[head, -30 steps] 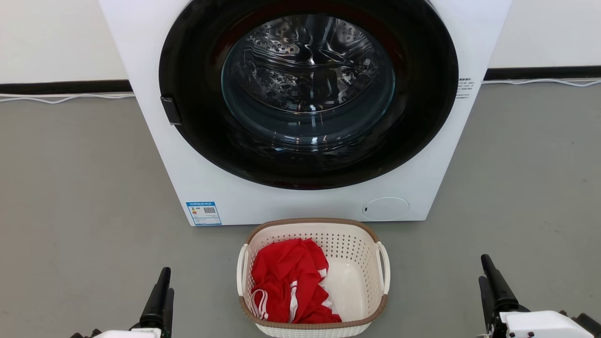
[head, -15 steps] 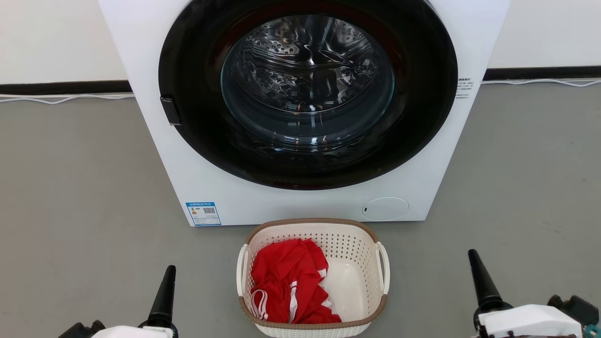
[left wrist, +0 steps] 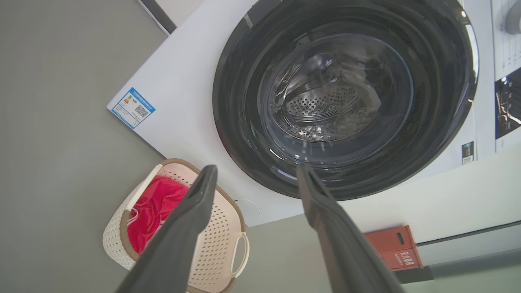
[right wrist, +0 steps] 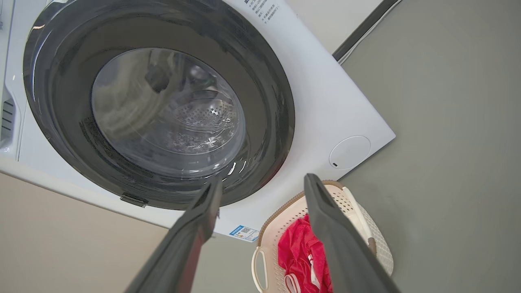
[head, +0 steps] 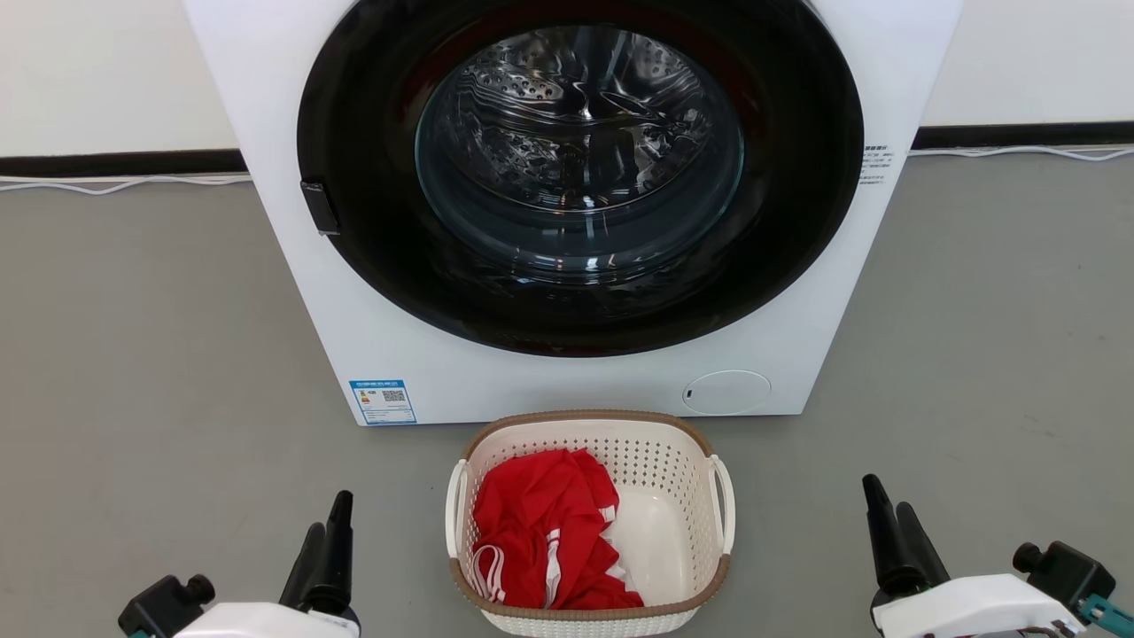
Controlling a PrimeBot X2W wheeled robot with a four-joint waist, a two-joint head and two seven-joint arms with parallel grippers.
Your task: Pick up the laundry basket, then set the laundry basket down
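Observation:
The laundry basket (head: pixel 673 496) stands on the grey floor just in front of the washing machine, cream-white and perforated, with a brown rim and a white loop handle on each side. A red garment (head: pixel 540 523) lies in its left half. My left gripper (head: pixel 330 527) hovers open to the basket's left, well apart from it. Off to the basket's right, my right gripper (head: pixel 888 505) is open too and touches nothing. The basket (left wrist: pixel 222 228) sits lower left behind my left gripper (left wrist: pixel 256 173) in the left wrist view. It (right wrist: pixel 362 211) sits lower right behind my right gripper (right wrist: pixel 262 183) in the right wrist view.
The white washing machine (head: pixel 283 177) with its round dark glass door (head: pixel 580 168) stands right behind the basket. White cables (head: pixel 124 184) run along the wall's dark skirting. A red box (left wrist: pixel 390 248) sits on the floor beside the machine. Grey floor spreads on both sides.
Both arms have rolled at the wrist, so each gripper now shows both fingers side by side. Both grippers have shifted slightly inward toward the basket. The basket has not moved.

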